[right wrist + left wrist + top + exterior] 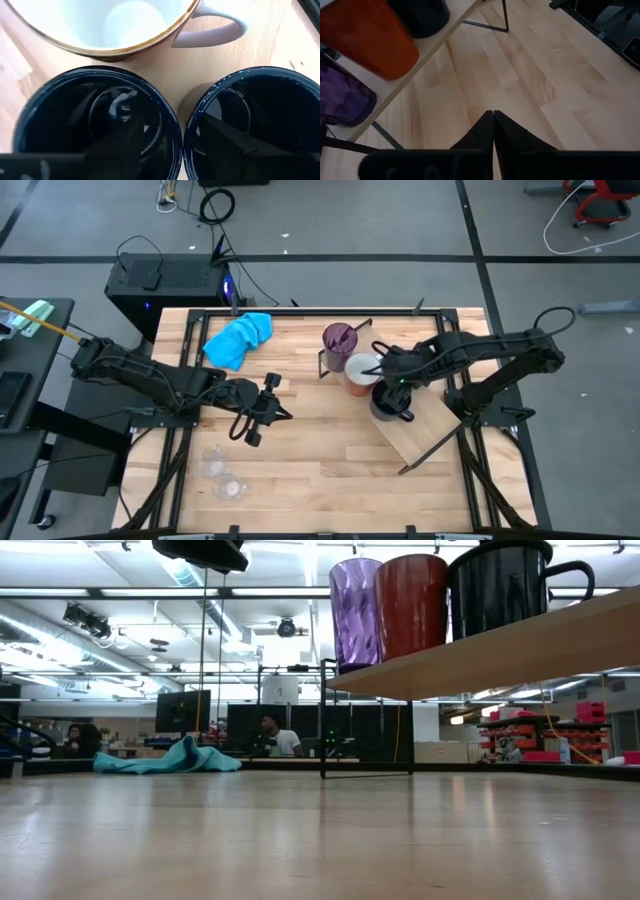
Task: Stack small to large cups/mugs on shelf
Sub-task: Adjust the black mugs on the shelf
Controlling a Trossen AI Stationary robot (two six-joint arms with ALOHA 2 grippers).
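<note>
No lettering, label, brand mark or number can be read in any view. The purple tumbler (356, 612), the red-brown mug (411, 605) and the dark mug (505, 588) on the shelf (520, 645) carry no print, and the distant screens (182, 710) in the room show nothing legible.
</note>
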